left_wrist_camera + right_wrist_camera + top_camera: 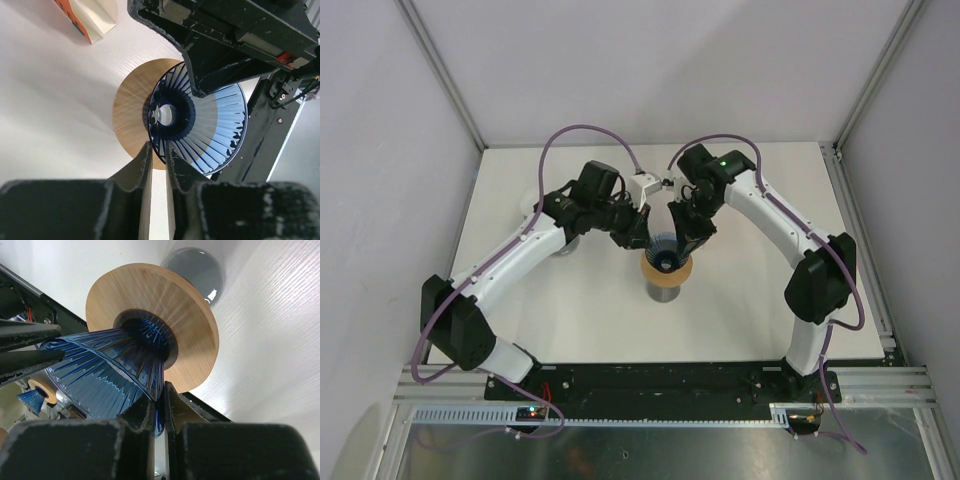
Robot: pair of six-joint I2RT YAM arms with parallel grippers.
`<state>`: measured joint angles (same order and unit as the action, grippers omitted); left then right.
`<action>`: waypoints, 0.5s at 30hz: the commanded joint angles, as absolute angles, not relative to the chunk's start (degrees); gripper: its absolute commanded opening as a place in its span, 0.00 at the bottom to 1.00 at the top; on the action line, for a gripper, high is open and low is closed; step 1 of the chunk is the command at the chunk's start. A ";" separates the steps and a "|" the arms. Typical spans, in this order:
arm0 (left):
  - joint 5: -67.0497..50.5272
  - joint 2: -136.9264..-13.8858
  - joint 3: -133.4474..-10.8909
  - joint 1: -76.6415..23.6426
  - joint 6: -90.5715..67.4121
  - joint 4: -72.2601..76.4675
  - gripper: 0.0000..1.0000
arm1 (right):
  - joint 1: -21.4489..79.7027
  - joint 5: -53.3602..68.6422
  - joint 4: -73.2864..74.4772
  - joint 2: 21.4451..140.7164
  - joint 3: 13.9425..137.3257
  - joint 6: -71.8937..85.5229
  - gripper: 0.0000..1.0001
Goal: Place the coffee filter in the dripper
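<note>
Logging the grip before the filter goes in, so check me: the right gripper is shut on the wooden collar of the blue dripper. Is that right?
Not quite. The right gripper is shut, but on the ribbed blue rim of the dripper, not on its wooden collar, which lies beyond the fingertips. The right wrist view shows it.

- I see a white table (750, 300). Up close its top has thin lines like wood.
- A grey round thing (195, 270), smooth and shiny, stands on the table. I cannot tell what it is.
- Pale walls (380, 150) stand at the left, the back and the right.
- A silver post (438, 70) slants up at each back corner.
- A shiny metal sheet (670, 450) lies along the near edge.
</note>
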<state>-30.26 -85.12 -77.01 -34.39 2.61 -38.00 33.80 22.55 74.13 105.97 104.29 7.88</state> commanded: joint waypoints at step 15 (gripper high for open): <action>-25.93 -89.52 -70.67 -34.58 8.97 -38.48 0.00 | 33.54 22.83 70.94 108.70 103.97 7.54 0.00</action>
